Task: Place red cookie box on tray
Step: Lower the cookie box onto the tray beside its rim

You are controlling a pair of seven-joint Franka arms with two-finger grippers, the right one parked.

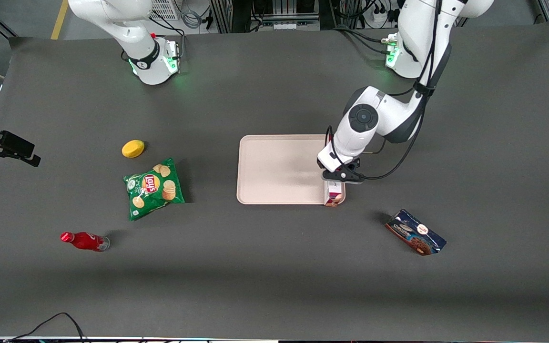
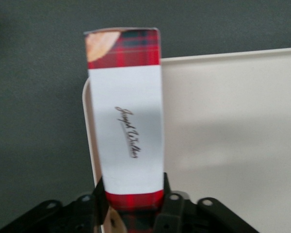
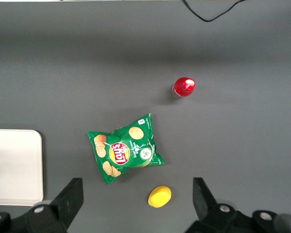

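The red cookie box [image 2: 128, 121] looks like smooth printed cardboard with a matt white face. The pincer [image 2: 136, 206], closed on it, is matt black plastic. The tray [image 1: 279, 169] appears smooth matt plastic. The surface [image 1: 274, 267] wears dull dark cloth.

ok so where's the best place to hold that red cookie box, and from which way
Judging by its long, slim shape, across the two narrow long sides near one end, coming from above. That is how the tool holds the red cookie box now: its fingers clamp the plaid end, and the white face shows beyond them. The box sits over the tray edge toward the working arm's end.
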